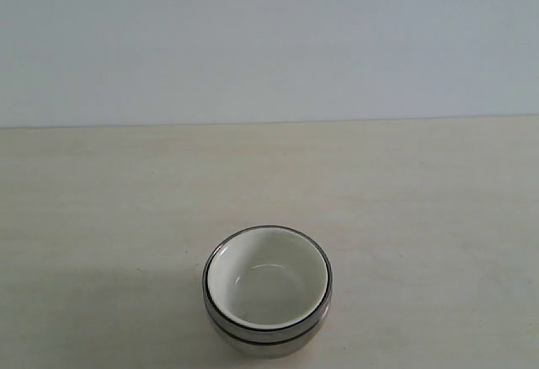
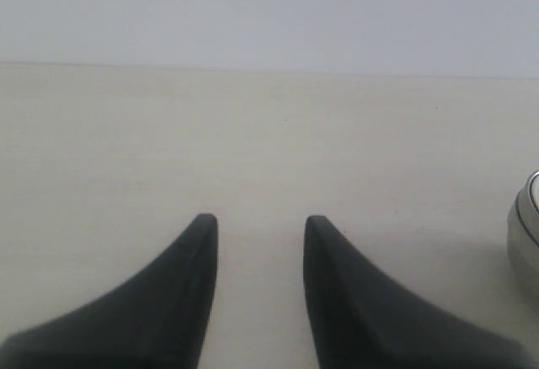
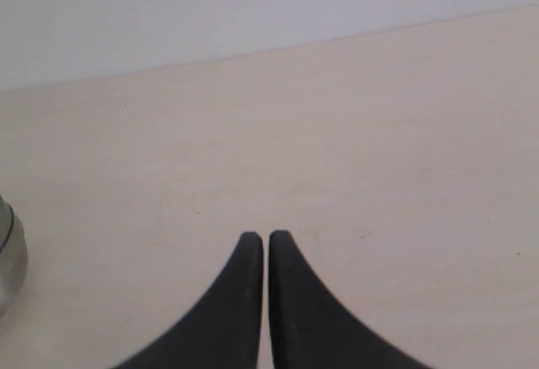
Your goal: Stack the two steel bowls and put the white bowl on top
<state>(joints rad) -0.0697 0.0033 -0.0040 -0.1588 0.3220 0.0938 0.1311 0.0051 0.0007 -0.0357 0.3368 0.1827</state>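
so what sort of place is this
Probably a lab test bench rather than a kitchen: a plain pale table, a blank wall behind it, and one stack, the white bowl nested in the steel bowls.

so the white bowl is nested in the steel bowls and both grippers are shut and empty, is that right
Not quite. The left gripper is open, not shut: the left wrist view shows its fingers well apart with nothing between them. The rest stands: the white bowl sits nested in the steel bowls, and the right gripper is shut and empty.
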